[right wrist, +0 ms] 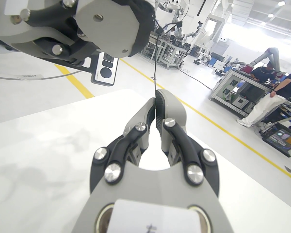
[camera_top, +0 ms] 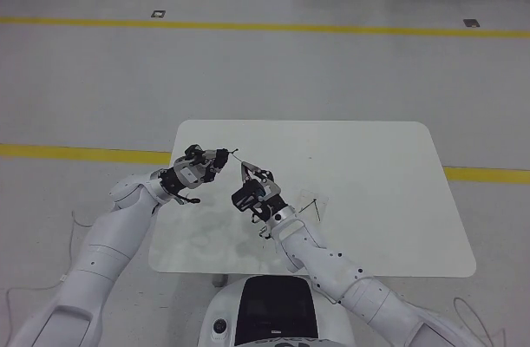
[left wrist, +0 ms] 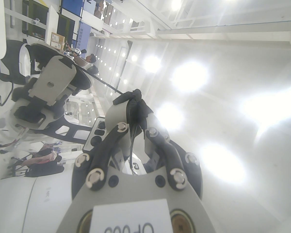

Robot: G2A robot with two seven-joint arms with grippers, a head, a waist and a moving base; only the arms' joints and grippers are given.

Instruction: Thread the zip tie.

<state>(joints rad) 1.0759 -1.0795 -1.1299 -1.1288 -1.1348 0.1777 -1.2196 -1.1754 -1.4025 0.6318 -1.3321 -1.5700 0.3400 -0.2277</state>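
- The right hand (right wrist: 155, 99) is clenched on one end of a thin black zip tie (right wrist: 155, 71). It pinches the strap between its fingertips, raised above the white bench (right wrist: 51, 134).
- From those fingertips the zip tie runs straight out ahead of the right hand, clear of the bench surface.
- The far end of the zip tie reaches the left hand (left wrist: 134, 100), which is also clenched on it. Its black pads (right wrist: 140, 13) are pressed together on the strap.
- A short, bent tail of the zip tie sticks out just past the left hand's pads.
- The two hands face each other, near but apart, and the zip tie is the one thing joining them.
- Both hands hang over the part of the bench on the left hand's side.
- Beyond the left hand, past the bench edge, is a pale grey floor (camera_top: 351, 69) crossed by a yellow line (camera_top: 74, 153).
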